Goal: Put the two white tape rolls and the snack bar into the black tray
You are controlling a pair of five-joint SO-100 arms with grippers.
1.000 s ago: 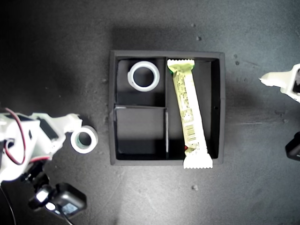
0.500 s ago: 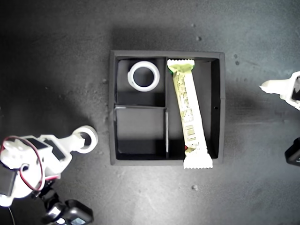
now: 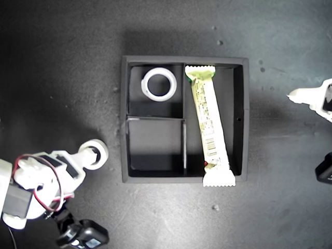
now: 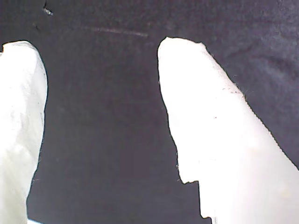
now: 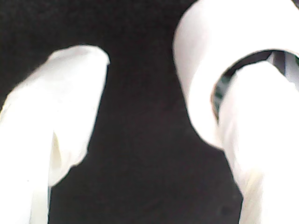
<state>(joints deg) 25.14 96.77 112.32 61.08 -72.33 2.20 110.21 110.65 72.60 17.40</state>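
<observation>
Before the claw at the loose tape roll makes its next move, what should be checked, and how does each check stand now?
1. One finger of my second claw inside the loose tape roll: ok.
2. Claw shut on that roll: not ok, the jaws are apart.
3. Other tape roll in the black tray: ok.
4. Snack bar fully inside: not ok, one end overhangs the wall.
5. My first claw away from the tray: ok.

- My first gripper has its two white fingers spread apart
- Only dark worktop shows between them
</observation>
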